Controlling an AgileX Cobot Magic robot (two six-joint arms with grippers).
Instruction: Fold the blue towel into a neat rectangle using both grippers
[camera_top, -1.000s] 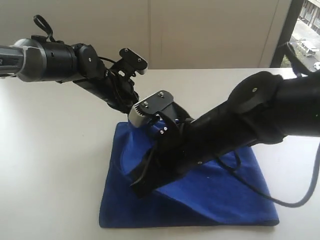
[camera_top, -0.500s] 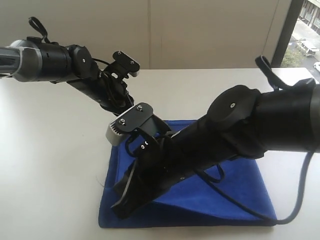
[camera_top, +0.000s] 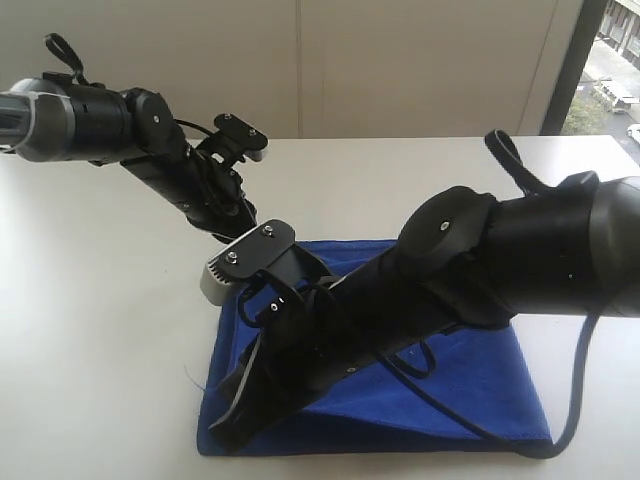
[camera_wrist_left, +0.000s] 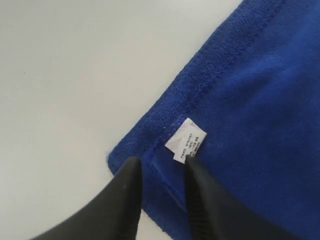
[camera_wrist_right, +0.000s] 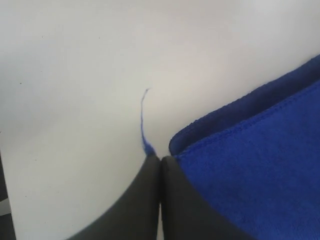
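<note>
A wide white worktop (camera_top: 100, 300) filled the scene, with a pale wall behind it. The blue towel (camera_top: 480, 380) lay flat on the worktop at the front of the exterior view, roughly rectangular, with a slanting fold line crossing its front part. The thick black right arm (camera_top: 520, 260) reached in from the right and stretched low across the towel toward its front left corner, covering much of the cloth. The slimmer left arm (camera_top: 90, 125), grey at the shoulder end and black further on, came in from the upper left and dipped toward the towel's back left corner. In its wrist view the left hand (camera_wrist_left: 160, 162) hung over that corner with its fingers parted by a moderate gap, gripping nothing. The right hand (camera_wrist_right: 160, 160) had its fingers pressed together, tips down beside the doubled edge of the towel; whether they pinched any cloth could not be told. A small white tag (camera_wrist_left: 186, 140) lay on the towel's hem just beside one left fingertip. A thin blue thread (camera_wrist_right: 143, 120) trailed from the right fingertips across the bare worktop.
</note>
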